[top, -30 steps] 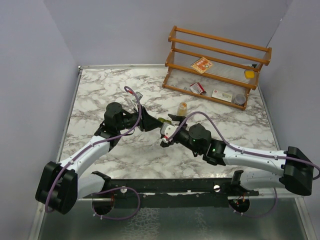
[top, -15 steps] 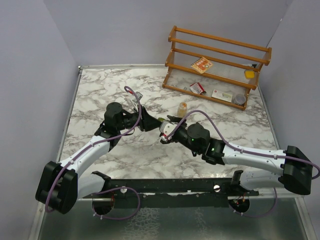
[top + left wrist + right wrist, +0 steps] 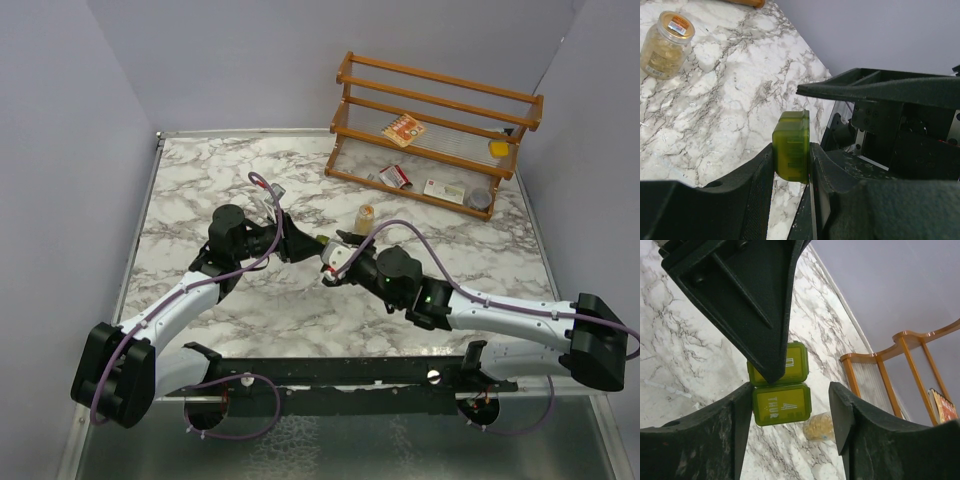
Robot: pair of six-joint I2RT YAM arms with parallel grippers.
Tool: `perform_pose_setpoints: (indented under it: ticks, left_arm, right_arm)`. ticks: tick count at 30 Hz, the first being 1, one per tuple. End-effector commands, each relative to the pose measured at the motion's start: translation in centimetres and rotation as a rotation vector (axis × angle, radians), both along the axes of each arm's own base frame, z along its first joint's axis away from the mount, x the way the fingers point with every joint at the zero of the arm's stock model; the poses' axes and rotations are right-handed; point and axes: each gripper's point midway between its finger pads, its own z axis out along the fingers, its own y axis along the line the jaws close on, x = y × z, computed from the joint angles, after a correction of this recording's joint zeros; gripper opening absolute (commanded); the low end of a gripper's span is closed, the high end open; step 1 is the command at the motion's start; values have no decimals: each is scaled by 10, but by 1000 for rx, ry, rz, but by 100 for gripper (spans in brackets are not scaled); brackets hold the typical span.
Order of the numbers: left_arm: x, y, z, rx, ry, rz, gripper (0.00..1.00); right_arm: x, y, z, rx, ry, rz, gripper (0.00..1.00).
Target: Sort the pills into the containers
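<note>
An olive-green pill box is held off the table, my left gripper shut on its sides. In the right wrist view the pill box shows a lid marked THUR 4. My right gripper is open around that end compartment: one finger lies against the box, the other stands well apart. From above, the pill box sits between my left gripper and my right gripper. A clear bottle of yellowish pills stands upright on the marble just beyond.
A wooden rack stands at the back right. It holds red-and-white cartons, a yellow block and a small grey jar. Grey walls close in the marble table on both sides.
My right gripper has edged closer to the pill box and its jaws have narrowed around the box's end. The left arm and the box have stayed put.
</note>
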Motion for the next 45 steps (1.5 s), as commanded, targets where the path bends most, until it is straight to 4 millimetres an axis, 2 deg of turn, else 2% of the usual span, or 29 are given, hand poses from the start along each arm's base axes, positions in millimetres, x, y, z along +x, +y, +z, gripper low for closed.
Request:
perform_pose_setpoints:
  ticks: [1, 4, 6, 8, 11, 13, 18, 22, 25, 30, 34, 43, 44, 45]
  left_arm:
    - [2, -3, 14, -20, -32, -6, 0]
    - [3, -2, 15, -20, -34, -3, 0]
    - [3, -3, 14, -20, -33, -4, 0]
    - [3, -3, 15, -20, -36, -4, 0]
    - [4, -3, 16, -21, -40, -3, 0]
    - [4, -3, 18, -22, -45, -4, 0]
    - [6, -3, 20, -18, -58, -6, 0]
    - [6, -3, 19, -6, -74, -15, 0]
    - [4, -2, 18, 3, -95, -24, 0]
    - [0, 1, 18, 5, -120, -36, 0]
    - [-4, 1, 25, -8, -128, -50, 0]
    - [-7, 2, 33, -24, -136, -47, 0]
    - [-8, 2, 33, -25, -132, -47, 0]
    - [-7, 2, 32, -24, -130, -46, 0]
  right_arm:
    - [1, 0, 3, 3, 0, -15, 58]
    - [0, 0, 0, -5, 10, -15, 54]
    - [0, 0, 0, -7, 12, -13, 48]
    - [0, -1, 0, -9, 13, -17, 28]
    - [1, -2, 0, -16, 16, -23, 6]
    - [0, -2, 0, -21, 18, -22, 1]
    - [-6, -2, 3, -23, 37, 10, 1]
    - [-13, -4, 19, 29, 50, 28, 1]
    - [-19, -11, 41, 105, 59, 31, 1]
    - [-41, -26, 88, 301, 48, 94, 1]
    - [-51, -33, 107, 404, 56, 129, 1]
    - [-36, -28, 98, 407, 48, 60, 1]
    - [-31, -29, 97, 401, 37, 36, 3]
    - [-27, -29, 96, 395, 31, 15, 9]
